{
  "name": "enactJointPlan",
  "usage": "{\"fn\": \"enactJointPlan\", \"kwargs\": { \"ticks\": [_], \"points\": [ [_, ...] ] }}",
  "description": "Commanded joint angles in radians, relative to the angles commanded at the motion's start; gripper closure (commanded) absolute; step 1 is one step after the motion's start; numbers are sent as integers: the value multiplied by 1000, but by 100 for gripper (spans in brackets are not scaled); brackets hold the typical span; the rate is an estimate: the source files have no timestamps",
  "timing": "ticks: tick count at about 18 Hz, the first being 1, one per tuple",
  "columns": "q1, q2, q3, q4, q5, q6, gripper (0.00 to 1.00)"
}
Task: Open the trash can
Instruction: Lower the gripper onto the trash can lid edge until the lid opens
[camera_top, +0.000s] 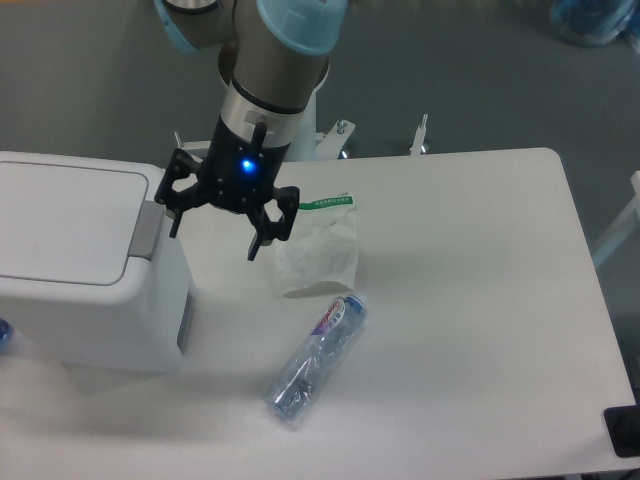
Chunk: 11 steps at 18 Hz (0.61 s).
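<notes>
White table (480, 300), grey floor behind; tool (215, 232) spread wide (empty) nr trash can (80, 270).

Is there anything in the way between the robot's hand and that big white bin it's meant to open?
Nothing visible. The open hand hangs just right of the bin, near its grey button, with only bare air between. The bag and bottle lie farther right, off that path.

Trash can (80, 270) cropped at left edge

Print on bottle (318, 358) label, bag (318, 246) strip illegible.
</notes>
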<state>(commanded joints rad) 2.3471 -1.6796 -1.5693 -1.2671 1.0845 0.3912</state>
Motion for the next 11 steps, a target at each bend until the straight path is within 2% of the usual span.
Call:
{"fn": "enactJointPlan", "kwargs": {
  "ticks": [11],
  "points": [
    [-15, -2, 3, 0, -9, -46, 0]
  ]
}}
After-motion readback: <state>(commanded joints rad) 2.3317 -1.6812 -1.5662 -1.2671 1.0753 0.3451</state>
